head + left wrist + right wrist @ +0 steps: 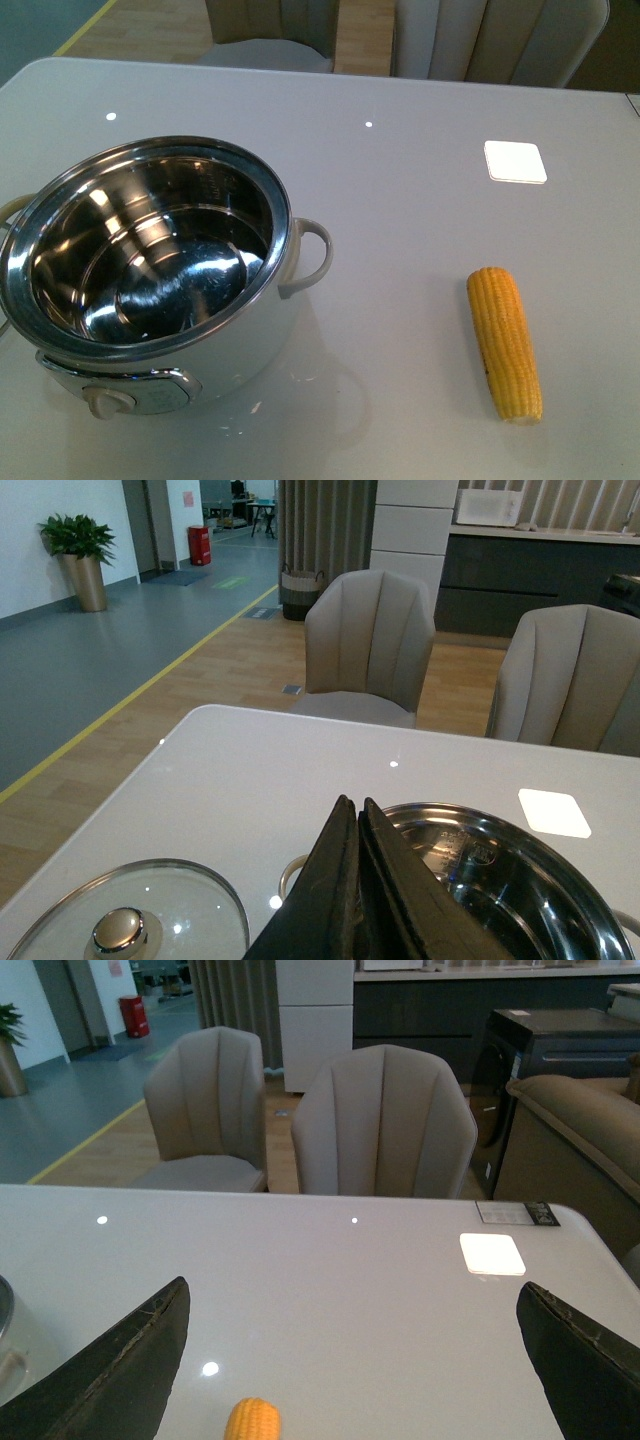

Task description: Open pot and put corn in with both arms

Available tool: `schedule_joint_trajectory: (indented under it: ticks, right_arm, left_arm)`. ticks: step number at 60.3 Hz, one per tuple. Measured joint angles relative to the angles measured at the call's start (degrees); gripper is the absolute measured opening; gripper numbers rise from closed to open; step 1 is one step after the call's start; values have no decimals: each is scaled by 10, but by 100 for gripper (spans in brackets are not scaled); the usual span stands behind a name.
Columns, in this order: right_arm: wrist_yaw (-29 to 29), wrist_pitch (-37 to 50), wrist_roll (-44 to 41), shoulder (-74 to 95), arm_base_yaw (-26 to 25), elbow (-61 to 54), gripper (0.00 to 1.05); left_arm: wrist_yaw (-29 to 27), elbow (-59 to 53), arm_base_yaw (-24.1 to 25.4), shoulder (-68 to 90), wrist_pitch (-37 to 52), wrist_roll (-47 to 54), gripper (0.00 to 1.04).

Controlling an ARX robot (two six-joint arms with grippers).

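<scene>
**Open pot and corn on the worktop**

Front view: the pot (pixel 248 352) stands uncovered at lower left of the worktop (pixel 400 200), its interior empty. The corn (pixel 505 343) lies at lower right, well apart. Left wrist view: the lid (pixel 140 915) rests beside the pot; the left claw (pixel 357 805) is pressed closed, empty. Right wrist view: the right claw (pixel 352 1290) is spread wide, empty.

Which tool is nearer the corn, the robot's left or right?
Right. The right tool, open, has the corn just ahead of it; the left tool, shut, is by the pot, apart from the corn.
</scene>
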Motion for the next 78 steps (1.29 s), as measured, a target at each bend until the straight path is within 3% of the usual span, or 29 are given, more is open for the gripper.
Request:
schedule_joint_trajectory:
  ticks: [7, 37, 44, 49, 54, 62, 78]
  right_arm:
    - [0, 0, 0, 0, 0, 0, 96]
    - [0, 0, 0, 0, 0, 0, 96]
    - [19, -17, 8, 10, 5, 5, 96]
    - [168, -216, 79, 146, 63, 89, 96]
    - [212, -276, 111, 246, 97, 118, 96]
    - [203, -158, 144, 428, 140, 149, 96]
    - [167, 51, 146, 777, 174, 234, 96]
  left_arm:
    - [0, 0, 0, 0, 0, 0, 5]
    - [0, 0, 0, 0, 0, 0, 99]
    - [0, 0, 0, 0, 0, 1, 98]
    - [0, 0, 0, 0, 0, 1, 98]
    - [0, 0, 0, -1, -1, 1, 98]
    - [0, 0, 0, -1, -1, 1, 98]
    - [0, 0, 0, -1, -1, 1, 98]
